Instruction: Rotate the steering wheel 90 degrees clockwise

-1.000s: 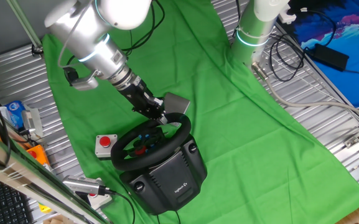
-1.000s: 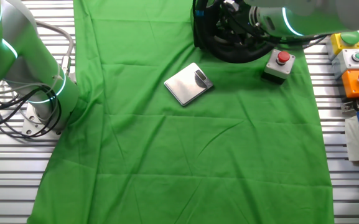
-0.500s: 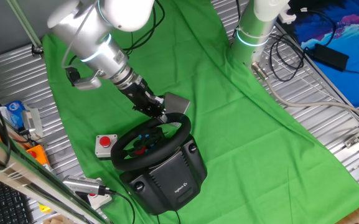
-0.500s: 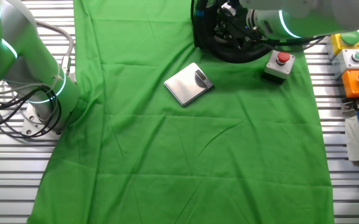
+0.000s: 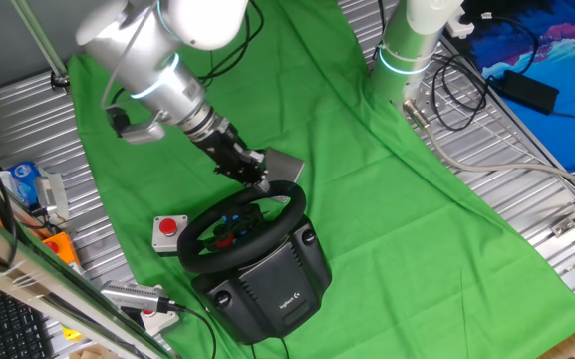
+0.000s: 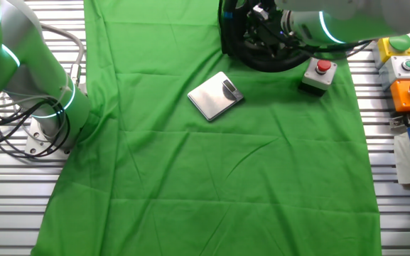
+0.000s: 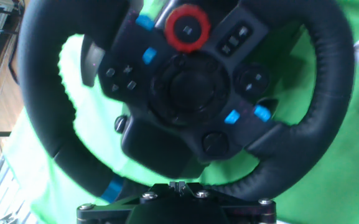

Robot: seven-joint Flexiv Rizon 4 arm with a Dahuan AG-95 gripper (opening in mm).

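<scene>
One steering wheel (image 5: 239,226) sits at the near end of the green cloth (image 5: 387,189) in one fixed view, on a bulky black base (image 5: 272,282) with a white logo. Just to its left stands one small grey box with a red button (image 5: 168,231). One gripper (image 5: 257,178) reaches down from the silver arm (image 5: 157,75) to the far edge of the rim; its fingertips, against the black rim, are closed, not spread. Behind it, one flat grey plate (image 5: 283,163) is partly covered by the gripper.

In the hand view the wheel fills the frame, blurred, its rim cut off at the top; four blue hub buttons and one red ring dial (image 7: 189,28) can be counted. A black body edge with screws shows at the bottom.

In the other fixed view the wheel is cut off by the top edge.
</scene>
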